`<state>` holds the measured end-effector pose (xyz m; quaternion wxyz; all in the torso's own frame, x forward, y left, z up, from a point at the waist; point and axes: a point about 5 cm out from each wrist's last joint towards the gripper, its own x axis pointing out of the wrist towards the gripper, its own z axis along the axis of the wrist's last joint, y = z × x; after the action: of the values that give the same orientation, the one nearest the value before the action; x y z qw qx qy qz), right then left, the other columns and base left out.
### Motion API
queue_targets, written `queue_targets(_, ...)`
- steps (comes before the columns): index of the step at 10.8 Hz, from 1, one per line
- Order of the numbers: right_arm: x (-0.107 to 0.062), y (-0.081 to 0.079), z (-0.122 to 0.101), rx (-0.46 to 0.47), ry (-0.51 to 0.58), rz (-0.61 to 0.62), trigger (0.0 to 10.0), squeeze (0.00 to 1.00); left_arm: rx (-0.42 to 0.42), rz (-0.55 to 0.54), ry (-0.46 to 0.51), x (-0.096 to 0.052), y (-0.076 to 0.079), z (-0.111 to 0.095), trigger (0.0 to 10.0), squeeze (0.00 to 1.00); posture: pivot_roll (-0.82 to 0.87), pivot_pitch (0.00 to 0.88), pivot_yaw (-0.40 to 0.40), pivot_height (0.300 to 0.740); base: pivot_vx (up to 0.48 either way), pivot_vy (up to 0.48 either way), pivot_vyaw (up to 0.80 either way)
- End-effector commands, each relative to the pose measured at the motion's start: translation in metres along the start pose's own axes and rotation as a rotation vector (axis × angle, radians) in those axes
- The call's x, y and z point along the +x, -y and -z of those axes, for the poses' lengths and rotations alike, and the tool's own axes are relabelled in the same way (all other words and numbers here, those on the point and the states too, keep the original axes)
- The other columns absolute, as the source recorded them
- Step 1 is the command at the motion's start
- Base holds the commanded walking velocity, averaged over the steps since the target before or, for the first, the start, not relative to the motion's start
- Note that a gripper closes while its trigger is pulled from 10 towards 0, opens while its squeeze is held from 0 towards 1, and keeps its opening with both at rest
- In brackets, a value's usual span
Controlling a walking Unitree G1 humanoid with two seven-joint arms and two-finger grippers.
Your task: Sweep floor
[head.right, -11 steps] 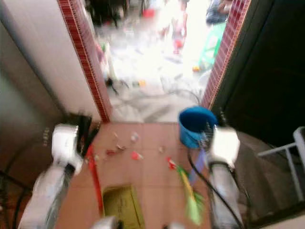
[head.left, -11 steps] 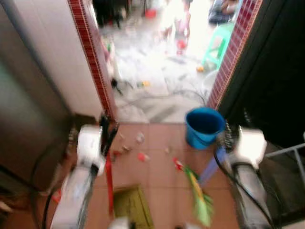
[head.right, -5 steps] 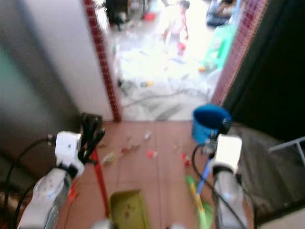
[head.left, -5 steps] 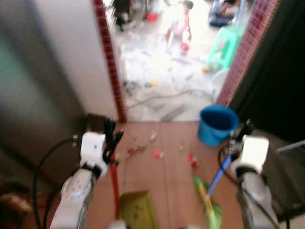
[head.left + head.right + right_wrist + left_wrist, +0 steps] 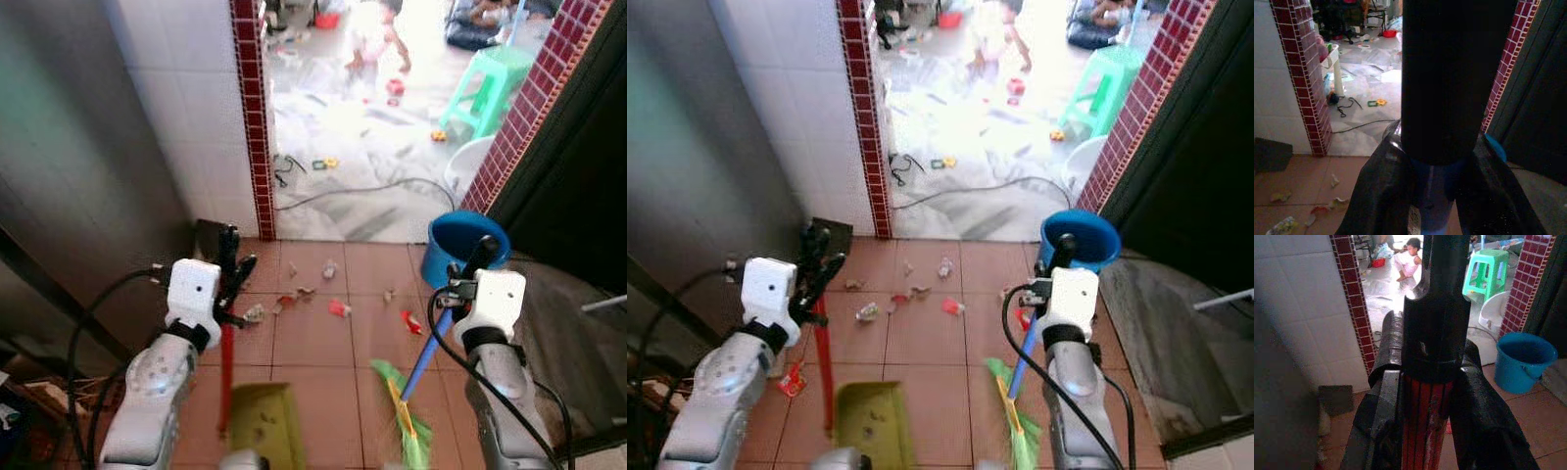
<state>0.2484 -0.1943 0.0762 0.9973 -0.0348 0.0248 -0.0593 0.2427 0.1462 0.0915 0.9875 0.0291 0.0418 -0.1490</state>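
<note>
My left gripper (image 5: 231, 266) is shut on the red handle (image 5: 226, 367) of a yellow-green dustpan (image 5: 263, 423), whose pan rests on the terracotta tiles near the view's bottom edge. My right gripper (image 5: 474, 264) is shut on the blue handle (image 5: 429, 348) of a broom with green bristles (image 5: 404, 421) touching the floor. Several scraps of litter (image 5: 338, 308) lie scattered on the tiles ahead of both tools. In the left wrist view the fingers (image 5: 1391, 362) clamp the red handle (image 5: 1425, 421); in the right wrist view the fingers (image 5: 1381, 186) hold the blue handle (image 5: 1432, 196).
A blue bucket (image 5: 462, 240) stands at the right by a red-tiled door jamb (image 5: 519, 117). A white tiled wall with a red strip (image 5: 253, 117) stands left. Beyond the threshold lie a cable (image 5: 372, 191), a green stool (image 5: 495, 83), toys and a person (image 5: 377, 34) on the bright floor.
The camera has swung and the picture has sharpened; the whole scene shifted. Both grippers keep their hold on the dustpan and broom handles.
</note>
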Motion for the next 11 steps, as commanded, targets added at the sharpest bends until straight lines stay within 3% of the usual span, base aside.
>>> queue_targets(1,0.0011,0.0041,0.0005,-0.019,-0.011,0.007,10.0,0.00,-0.015,0.033,0.046,0.0046,0.0079,-0.0092,10.0,0.00,0.00,0.000,0.001,0.740,0.000,-0.341,0.00)
queue_targets(4,0.0035,0.0049,0.0004,-0.024,-0.013,0.004,10.0,0.00,-0.015,0.037,0.049,0.0080,0.0102,-0.0096,10.0,0.00,0.00,0.000,-0.003,0.740,0.000,-0.381,0.00)
queue_targets(11,0.0033,0.0046,0.0055,-0.032,-0.034,-0.014,10.0,0.00,-0.028,0.023,0.037,0.0093,0.0105,-0.0070,10.0,0.00,0.00,0.000,-0.009,0.740,-0.036,0.000,0.00)
